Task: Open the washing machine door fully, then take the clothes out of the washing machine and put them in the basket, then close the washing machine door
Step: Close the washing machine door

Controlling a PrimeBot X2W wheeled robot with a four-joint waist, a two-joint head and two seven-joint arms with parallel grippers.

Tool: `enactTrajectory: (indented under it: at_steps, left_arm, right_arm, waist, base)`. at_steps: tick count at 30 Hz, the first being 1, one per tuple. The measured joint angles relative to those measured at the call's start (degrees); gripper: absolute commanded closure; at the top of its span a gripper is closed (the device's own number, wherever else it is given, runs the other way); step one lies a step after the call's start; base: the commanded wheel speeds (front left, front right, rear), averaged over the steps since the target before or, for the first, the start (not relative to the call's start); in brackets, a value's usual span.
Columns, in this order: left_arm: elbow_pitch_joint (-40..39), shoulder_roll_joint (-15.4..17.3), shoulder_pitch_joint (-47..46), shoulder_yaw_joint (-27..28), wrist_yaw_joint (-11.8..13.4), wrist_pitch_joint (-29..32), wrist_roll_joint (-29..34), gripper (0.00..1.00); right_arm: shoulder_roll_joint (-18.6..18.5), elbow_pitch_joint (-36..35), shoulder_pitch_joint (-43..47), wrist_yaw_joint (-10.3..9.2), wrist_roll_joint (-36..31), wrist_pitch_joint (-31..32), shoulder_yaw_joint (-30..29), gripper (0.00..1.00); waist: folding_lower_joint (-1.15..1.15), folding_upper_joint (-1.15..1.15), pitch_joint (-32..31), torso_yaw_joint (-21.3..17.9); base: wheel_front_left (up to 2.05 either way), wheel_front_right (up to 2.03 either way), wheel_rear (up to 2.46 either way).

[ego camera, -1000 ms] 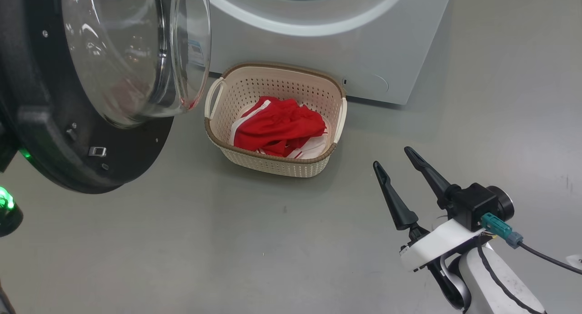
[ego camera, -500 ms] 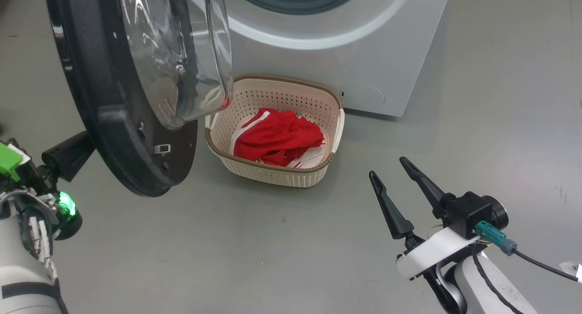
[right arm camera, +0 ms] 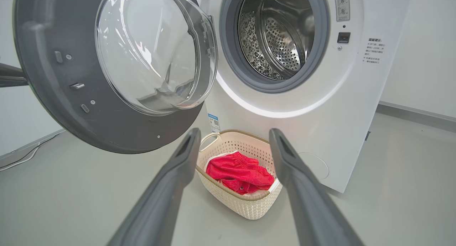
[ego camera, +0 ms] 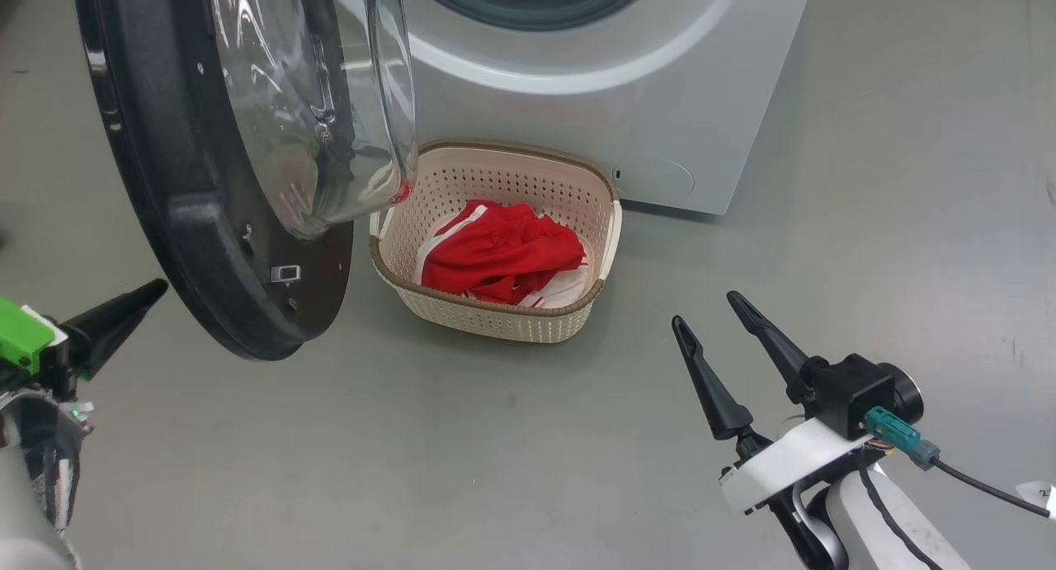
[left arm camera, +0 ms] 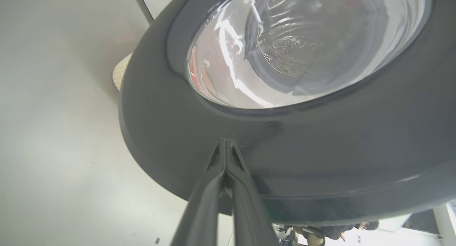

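While my right gripper hangs spread and empty at lower right, my left gripper is pressed together, its tips at the black rim of the washing machine door, which stands open at upper left. Beyond, the clothes lie in the basket, just before the washing machine at top centre.

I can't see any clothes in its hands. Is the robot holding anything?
Nothing. The right gripper is open and empty; the left gripper is shut, tips at the washing machine door.
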Motion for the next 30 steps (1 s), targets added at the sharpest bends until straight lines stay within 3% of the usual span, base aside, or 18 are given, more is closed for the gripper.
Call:
enactTrajectory:
  at_steps: [6,12,16,18,30]
  left_arm:
    - [-8.0,2.8,4.8,-3.4,0.0,-6.7,5.4,1.00]
    - [-18.6,7.4,11.2,-12.6,0.0,-13.6,14.4,1.00]
    - [-29.2,13.4,16.1,-22.2,0.0,-21.2,21.7,1.00]
    - [-31.7,14.9,18.0,-24.6,0.0,-25.3,23.7,1.00]
    - [-33.5,14.4,27.5,-24.5,0.0,-47.7,29.6,1.00]
  right_arm:
    - [0.2,0.0,0.5,0.00,0.1,0.0,-1.3,0.00]
    - [0.5,0.0,1.2,0.00,0.1,0.0,-2.0,0.00]
    - [0.7,-0.1,1.2,0.00,0.1,0.0,-2.1,0.00]
    - [0.8,-0.2,1.4,0.00,0.1,0.0,-2.2,0.00]
    - [1.1,-0.3,2.3,0.00,0.1,0.0,-2.2,0.00]
  waist:
    - [0.00,0.00,-0.7,0.5]
    - [0.00,0.00,-1.3,1.5]
    - [0.00,0.00,-1.8,2.0]
    - [0.00,0.00,-1.9,2.3]
    - [0.00,0.00,-2.5,2.8]
  base:
    - [0.00,0.00,0.00]
    - [0.00,0.00,0.00]
    - [0.00,0.00,0.00]
    - [0.00,0.00,0.00]
    - [0.00,0.00,0.00]
